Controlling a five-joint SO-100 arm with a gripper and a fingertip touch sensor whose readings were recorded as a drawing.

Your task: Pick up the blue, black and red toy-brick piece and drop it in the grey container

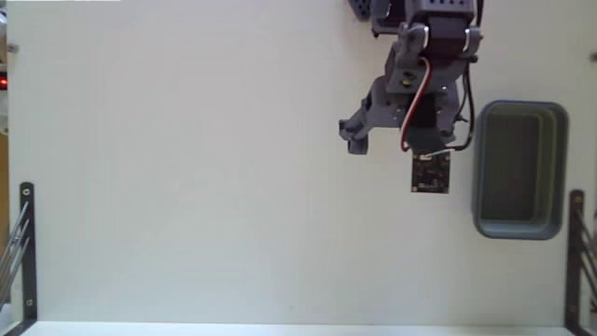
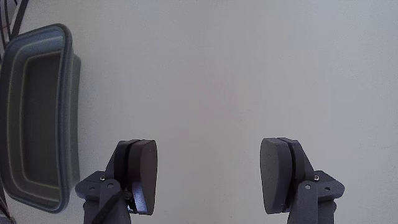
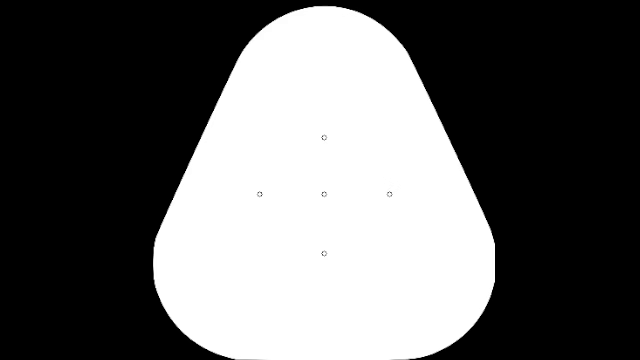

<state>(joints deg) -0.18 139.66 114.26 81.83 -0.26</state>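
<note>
Neither the fixed view nor the wrist view shows the small red, blue and black toy-brick piece anywhere on the pale tabletop [image 1: 187, 187], so where it lies cannot be told; it may sit hidden under the arm or outside both views. The grey two-finger gripper [image 2: 208, 174] is released, its two dark oval pads [image 2: 145, 171] standing wide apart with only bare table between them. The grey plastic rectangular container with rounded corners and a thick rim [image 1: 520, 224] lies just beside the arm, to the right of it in the fixed view, and to the left of the gripper in the wrist view. Its darker inside looks empty as far as both views reach. To do this step well, I judge the arm should first search away from the container, keeping the jaws spread until the brick sits centred between the pads, and only then descend and close.
</note>
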